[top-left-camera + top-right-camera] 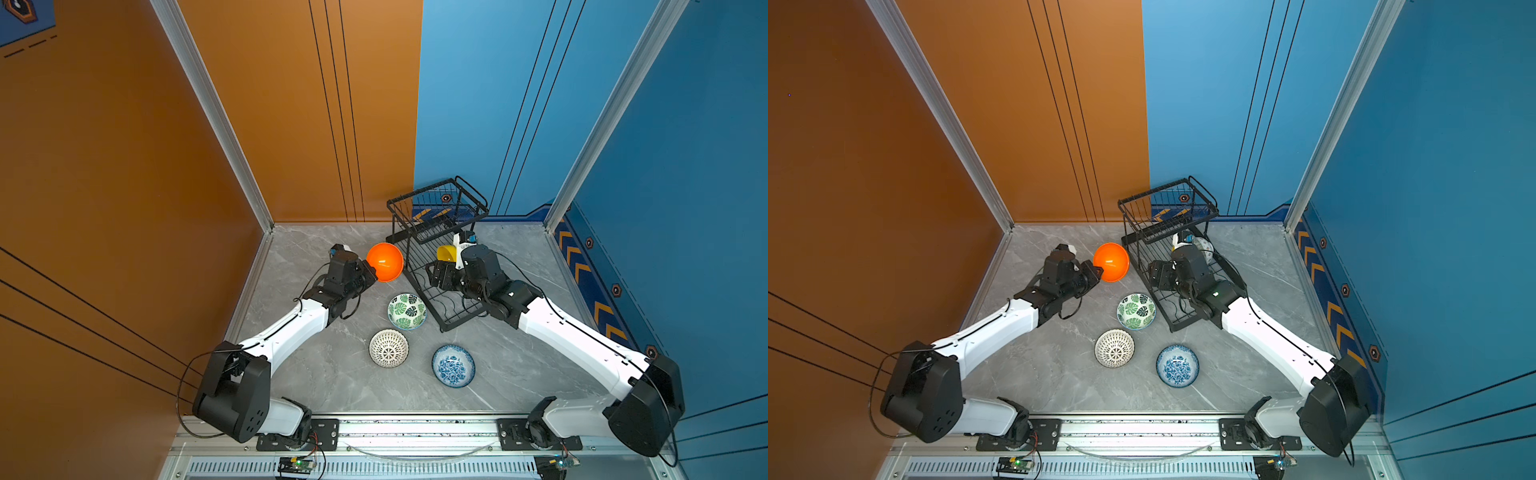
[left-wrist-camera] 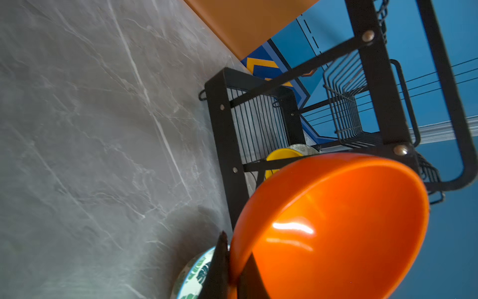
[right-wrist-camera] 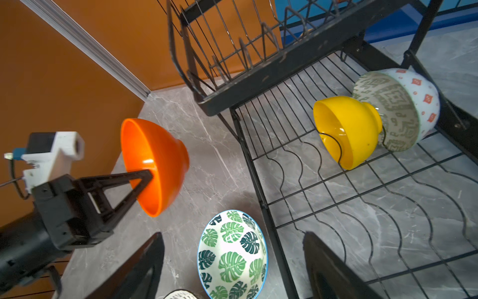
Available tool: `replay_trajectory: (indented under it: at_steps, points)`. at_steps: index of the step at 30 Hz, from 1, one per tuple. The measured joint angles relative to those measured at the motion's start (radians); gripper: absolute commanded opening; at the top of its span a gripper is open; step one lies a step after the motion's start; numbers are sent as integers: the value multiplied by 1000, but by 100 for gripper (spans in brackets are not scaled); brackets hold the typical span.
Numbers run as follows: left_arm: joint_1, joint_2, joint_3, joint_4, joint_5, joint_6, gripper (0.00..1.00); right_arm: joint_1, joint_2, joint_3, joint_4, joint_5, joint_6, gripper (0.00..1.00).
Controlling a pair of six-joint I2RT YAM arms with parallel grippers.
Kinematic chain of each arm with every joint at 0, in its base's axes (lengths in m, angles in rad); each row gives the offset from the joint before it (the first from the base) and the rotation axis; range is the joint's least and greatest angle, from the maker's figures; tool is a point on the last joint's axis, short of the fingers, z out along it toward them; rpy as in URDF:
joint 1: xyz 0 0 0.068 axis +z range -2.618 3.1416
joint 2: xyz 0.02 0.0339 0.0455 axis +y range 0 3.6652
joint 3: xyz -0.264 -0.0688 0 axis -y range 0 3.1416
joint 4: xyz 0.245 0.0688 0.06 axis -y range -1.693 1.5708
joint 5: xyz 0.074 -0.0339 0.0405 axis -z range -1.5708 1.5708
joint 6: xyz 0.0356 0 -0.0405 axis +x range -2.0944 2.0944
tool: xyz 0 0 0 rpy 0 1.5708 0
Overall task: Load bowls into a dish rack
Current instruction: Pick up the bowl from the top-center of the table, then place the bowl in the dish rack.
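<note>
My left gripper (image 1: 372, 271) is shut on the rim of the orange bowl (image 1: 384, 262), holding it tilted on its side above the table, left of the dish rack (image 1: 457, 322). In the left wrist view one finger is inside the orange bowl (image 2: 336, 220) and one outside. My right gripper (image 3: 232, 246) hangs open and empty over the rack, farther back than the leaf bowl (image 3: 232, 253). A yellow bowl (image 3: 346, 129) and a grey-green patterned bowl (image 3: 398, 108) stand on edge in the rack's dividers.
Three bowls sit upright on the grey table: the leaf bowl (image 1: 407, 311) beside the rack, the white lattice bowl (image 1: 389, 348) and the blue floral bowl (image 1: 453, 365) nearer the front. The rack's raised basket tier (image 1: 436, 208) stands at the far end by the walls.
</note>
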Motion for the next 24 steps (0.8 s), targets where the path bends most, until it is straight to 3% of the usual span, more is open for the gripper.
replay_trajectory:
  at_steps: [7,12,18,24]
  points:
    - [-157,5,4,111,-70,-96,0,15,-99,-75,33,20,59,68]
    - [-204,38,9,158,-111,-124,0,19,-139,-124,37,31,84,60]
    - [-259,72,30,179,-141,-124,0,21,-140,-157,37,34,93,58]
    - [-282,89,41,202,-155,-124,0,6,-145,-164,44,42,101,43]
